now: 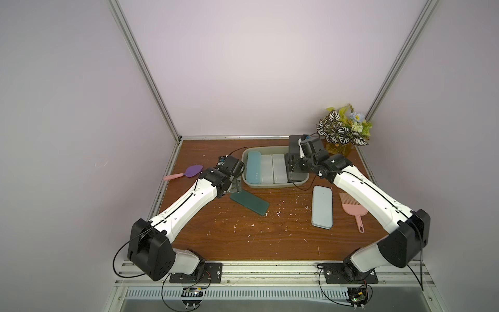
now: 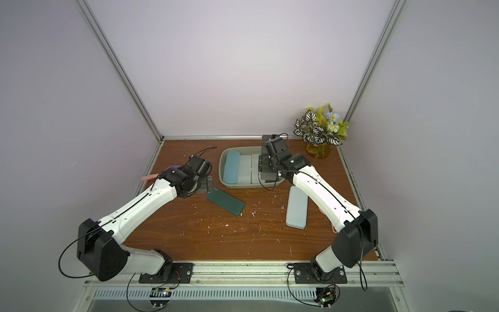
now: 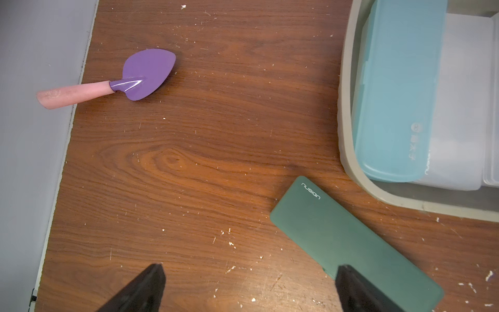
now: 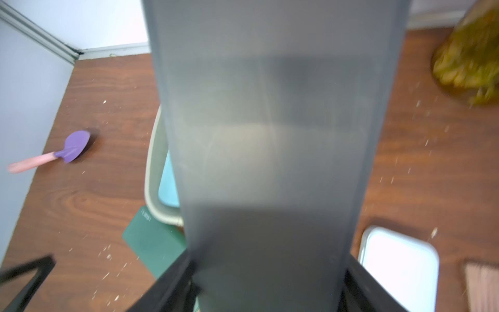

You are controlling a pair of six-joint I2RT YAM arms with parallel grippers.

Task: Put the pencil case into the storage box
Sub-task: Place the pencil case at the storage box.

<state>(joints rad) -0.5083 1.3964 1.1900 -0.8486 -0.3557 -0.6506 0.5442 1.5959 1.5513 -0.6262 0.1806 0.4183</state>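
The storage box (image 1: 270, 186) (image 2: 244, 187) is a grey-beige tub at the back middle of the table. It holds a teal case (image 1: 253, 167) and two clear white cases (image 1: 279, 168) side by side. My right gripper (image 4: 266, 286) is shut on a dark grey pencil case (image 4: 270, 135) (image 1: 293, 144), held tilted over the box's right end. A dark green case (image 1: 249, 203) (image 3: 351, 243) lies flat in front of the box's left corner. My left gripper (image 3: 249, 270) stands open well above the table at that case's left end, with one fingertip (image 3: 344, 272) over its edge. A pale blue-grey case (image 1: 321, 206) lies at the right.
A purple trowel with a pink handle (image 1: 189, 173) lies by the left wall. A pink comb (image 1: 352, 209) sits right of the pale case, partly under my right arm. A plant in an amber vase (image 1: 341, 129) fills the back right corner. White flecks dot the wood.
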